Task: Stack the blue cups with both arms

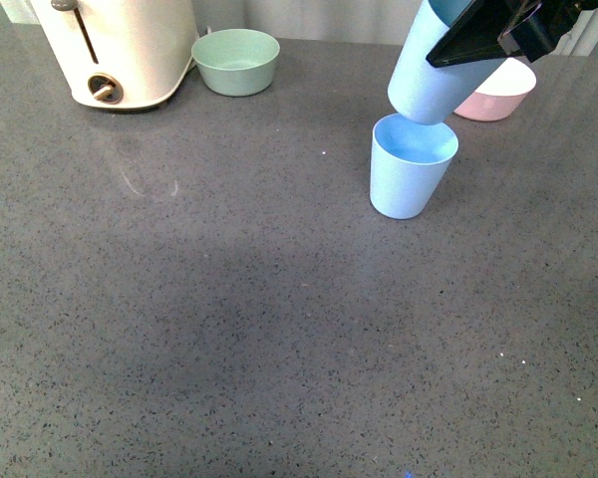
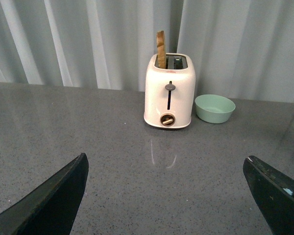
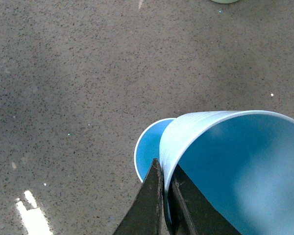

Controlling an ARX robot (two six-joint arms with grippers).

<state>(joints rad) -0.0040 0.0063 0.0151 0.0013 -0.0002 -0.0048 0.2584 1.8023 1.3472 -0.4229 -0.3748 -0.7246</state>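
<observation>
One pale blue cup [image 1: 411, 167] stands upright on the grey counter at the right middle of the front view. My right gripper [image 1: 478, 38] is shut on the rim of the second blue cup [image 1: 434, 75], holding it tilted just above the standing cup's mouth. In the right wrist view the fingers [image 3: 154, 200] pinch the held cup's wall [image 3: 186, 137], one inside and one outside, with the standing cup [image 3: 149, 152] partly hidden below it. My left gripper [image 2: 164, 196] is open and empty over bare counter, away from both cups.
A cream toaster [image 1: 120, 50] with a slice in it [image 2: 160, 49] stands at the back left, a green bowl [image 1: 236, 62] beside it. A pink bowl [image 1: 496, 92] sits behind the cups. Grey curtains hang behind the counter.
</observation>
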